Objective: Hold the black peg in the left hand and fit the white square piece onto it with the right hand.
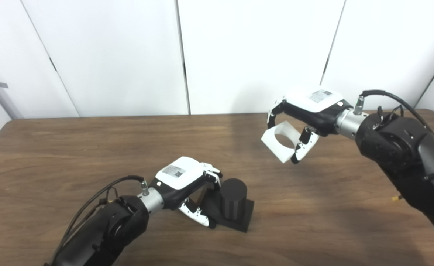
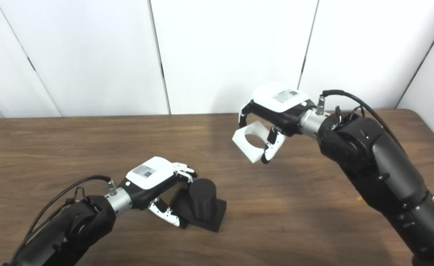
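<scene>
Left hand (image 1: 187, 184) grasping black peg (image 1: 233, 201) upright on table (image 1: 91, 155), right hand (image 1: 309, 111) raised, gripping white square piece (image 1: 281, 142), tilted, well apart from peg

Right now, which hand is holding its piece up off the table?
The right hand, gripping the white square piece in the air; the left hand's black peg rests on the table.

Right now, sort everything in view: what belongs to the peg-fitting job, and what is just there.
In the job: black peg on its square base, left hand gripping it; white square piece, lifted in right hand.

Just there: wooden table, white wall panels.
</scene>
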Motion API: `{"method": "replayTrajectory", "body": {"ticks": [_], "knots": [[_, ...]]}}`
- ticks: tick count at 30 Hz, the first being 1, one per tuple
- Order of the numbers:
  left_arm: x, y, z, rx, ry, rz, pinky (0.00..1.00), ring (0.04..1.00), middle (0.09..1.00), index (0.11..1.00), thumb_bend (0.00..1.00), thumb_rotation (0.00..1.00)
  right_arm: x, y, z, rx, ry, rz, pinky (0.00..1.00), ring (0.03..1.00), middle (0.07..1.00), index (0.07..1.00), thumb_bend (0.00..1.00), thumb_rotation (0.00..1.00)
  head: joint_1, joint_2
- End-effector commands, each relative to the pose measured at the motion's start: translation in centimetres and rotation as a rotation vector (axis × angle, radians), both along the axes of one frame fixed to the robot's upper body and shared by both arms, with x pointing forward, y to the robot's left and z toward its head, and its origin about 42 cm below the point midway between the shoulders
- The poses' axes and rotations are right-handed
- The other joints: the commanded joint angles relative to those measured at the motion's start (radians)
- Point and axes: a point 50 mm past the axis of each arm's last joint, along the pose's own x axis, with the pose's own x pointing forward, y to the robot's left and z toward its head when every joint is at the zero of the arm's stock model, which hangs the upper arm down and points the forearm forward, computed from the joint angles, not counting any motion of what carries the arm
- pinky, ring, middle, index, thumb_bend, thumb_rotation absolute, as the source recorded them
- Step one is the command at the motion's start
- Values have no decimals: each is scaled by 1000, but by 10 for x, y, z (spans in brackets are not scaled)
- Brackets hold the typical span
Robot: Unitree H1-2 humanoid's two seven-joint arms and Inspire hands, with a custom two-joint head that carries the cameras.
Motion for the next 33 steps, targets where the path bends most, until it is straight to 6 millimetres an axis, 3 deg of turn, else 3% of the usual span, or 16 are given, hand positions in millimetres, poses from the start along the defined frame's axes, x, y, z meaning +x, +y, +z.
{"method": "replayTrajectory", "body": {"ticks": [1,12,33], "knots": [[-12,0,-32,143,97,-17,786,875,836,490,524,70,-6,6,30,23,-73,39,691,772,740,479,519,137,1,4],[-10,-4,-30,151,99,-15,788,876,838,490,524,71,-31,36,31,46,-23,165,662,758,725,477,519,134,8,5],[-10,-10,-27,142,103,-13,796,876,839,490,524,70,-46,67,7,92,48,249,723,769,727,478,520,134,15,17]]}}
